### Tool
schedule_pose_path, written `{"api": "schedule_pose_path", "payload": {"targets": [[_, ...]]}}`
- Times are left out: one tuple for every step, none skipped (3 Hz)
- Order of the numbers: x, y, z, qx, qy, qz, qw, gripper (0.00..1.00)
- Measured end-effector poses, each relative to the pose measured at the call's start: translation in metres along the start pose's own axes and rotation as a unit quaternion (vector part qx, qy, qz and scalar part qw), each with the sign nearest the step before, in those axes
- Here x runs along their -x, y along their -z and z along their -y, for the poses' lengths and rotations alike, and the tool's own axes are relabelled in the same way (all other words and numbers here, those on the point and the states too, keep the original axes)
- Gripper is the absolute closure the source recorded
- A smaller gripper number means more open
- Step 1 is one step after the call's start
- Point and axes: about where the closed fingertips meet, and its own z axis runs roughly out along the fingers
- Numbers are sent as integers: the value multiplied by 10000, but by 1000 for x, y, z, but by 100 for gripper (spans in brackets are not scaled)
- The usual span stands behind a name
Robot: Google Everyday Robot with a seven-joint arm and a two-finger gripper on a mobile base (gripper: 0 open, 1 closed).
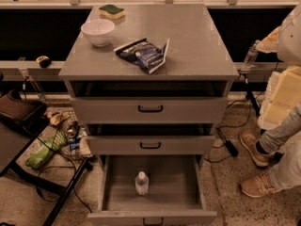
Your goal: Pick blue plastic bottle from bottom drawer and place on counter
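Observation:
The blue plastic bottle (141, 183) stands upright in the middle of the open bottom drawer (186, 182), which is pulled out towards me. It is clear with a pale cap and a bluish-white label. The counter (197, 41) is the grey top of the cabinet above it. Pale white and yellowish parts of my arm (284, 74) show at the right edge, level with the counter and well away from the bottle. My gripper shows in this view.
On the counter lie a white bowl (98, 31), a green and yellow sponge (111, 11) and a blue chip bag (141, 54). The two upper drawers (150, 109) are slightly open. A person's legs and shoes (263, 168) are at the right. A thin clear bottle (250, 54) stands behind; cables and clutter (56, 145) lie at the left.

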Motion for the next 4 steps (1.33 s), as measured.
{"api": "schedule_pose_path", "payload": {"targets": [[0, 0, 0, 0, 0, 1, 10000, 0], [12, -25, -6, 125, -62, 436, 9990, 0], [23, -94, -37, 630, 73, 1191, 9909, 0], [32, -194, -90, 1315, -52, 2353, 9630, 0]]}}
